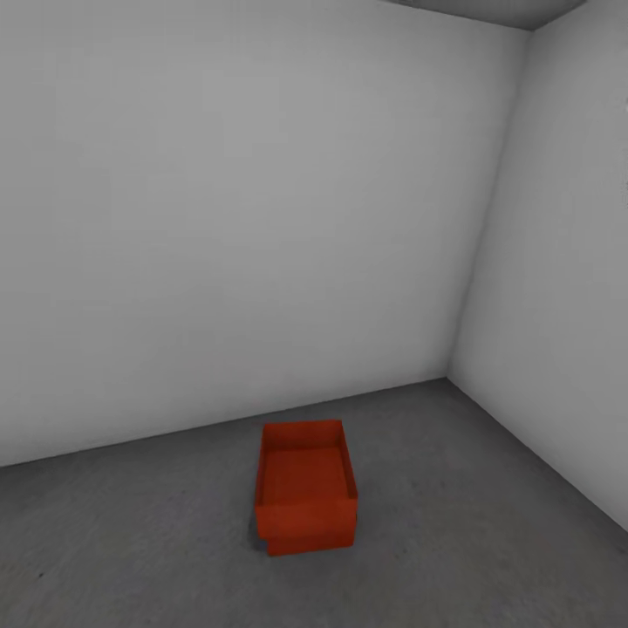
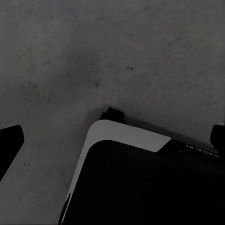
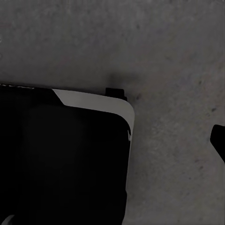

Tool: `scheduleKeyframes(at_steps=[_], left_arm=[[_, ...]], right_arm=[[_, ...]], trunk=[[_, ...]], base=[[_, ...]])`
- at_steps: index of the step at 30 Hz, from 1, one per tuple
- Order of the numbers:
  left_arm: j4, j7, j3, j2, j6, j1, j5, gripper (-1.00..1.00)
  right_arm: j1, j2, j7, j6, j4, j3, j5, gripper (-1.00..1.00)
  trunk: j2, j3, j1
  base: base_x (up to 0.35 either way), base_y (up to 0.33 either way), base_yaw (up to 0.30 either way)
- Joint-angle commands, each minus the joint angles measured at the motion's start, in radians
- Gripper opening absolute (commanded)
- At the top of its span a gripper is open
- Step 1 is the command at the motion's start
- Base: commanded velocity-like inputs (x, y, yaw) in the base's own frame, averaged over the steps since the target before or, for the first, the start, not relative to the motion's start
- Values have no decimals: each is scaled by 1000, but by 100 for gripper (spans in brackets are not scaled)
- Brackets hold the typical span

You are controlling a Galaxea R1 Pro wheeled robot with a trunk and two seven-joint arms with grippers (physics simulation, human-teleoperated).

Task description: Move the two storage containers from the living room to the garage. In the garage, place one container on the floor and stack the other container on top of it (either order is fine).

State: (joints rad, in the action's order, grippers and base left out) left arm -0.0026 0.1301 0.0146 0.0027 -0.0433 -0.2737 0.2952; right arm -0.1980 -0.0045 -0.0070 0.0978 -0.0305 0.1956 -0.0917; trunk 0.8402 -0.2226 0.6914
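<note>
Orange-red plastic marks the one storage container (image 1: pixel 306 487) seen from the head camera. It is set upright on the floor (image 1: pixel 488 523), open side up, with nothing seen inside it. A second orange-red edge is seen just under its near wall, at the near left corner, but whether that belongs to another bin below cannot be told. The container is placed near the back wall (image 1: pixel 244 218), a short way out from it, and well apart from the side wall (image 1: pixel 567 262) that meets the back wall in the room's far right corner. The flooring is rough, mottled grey concrete.

In the left wrist view, the same concrete is seen beneath a dark body with a pale rounded corner, part of the robot's base (image 2: pixel 136 187). Dark fingertips (image 2: pixel 9 140) are caught at opposite edges of that picture, so the left claw is held wide. In the right wrist view the base (image 3: pixel 61 159) and concrete are seen again; only one dark fingertip (image 3: pixel 219 138) is caught, so the right claw's state cannot be told.
</note>
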Motion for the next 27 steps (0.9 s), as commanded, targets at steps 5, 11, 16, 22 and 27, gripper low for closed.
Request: scheduleKeyframes(at_steps=[5,11,16,22,27], left_arm=[[2,-132,1,36,-41,81,11,100],[3,-155,1,43,-47,90,13,100],[2,-158,1,45,-54,94,13,100],[2,-159,1,45,-60,96,13,100],[1,-159,0,43,-62,97,11,100]], right_arm=[[-1,1,-1,9,-3,8,-10,100],[-1,0,-1,9,-3,8,-10,100],[-1,0,-1,11,-3,8,-10,100],[-1,0,-1,11,-3,8,-10,100],[-1,-1,-1,11,-3,8,-10,100]], trunk=[[1,7,0],[1,16,0],[1,24,0],[1,34,0],[1,42,0]], base=[[0,0,0],[0,0,0],[0,0,0],[0,0,0],[0,0,0]])
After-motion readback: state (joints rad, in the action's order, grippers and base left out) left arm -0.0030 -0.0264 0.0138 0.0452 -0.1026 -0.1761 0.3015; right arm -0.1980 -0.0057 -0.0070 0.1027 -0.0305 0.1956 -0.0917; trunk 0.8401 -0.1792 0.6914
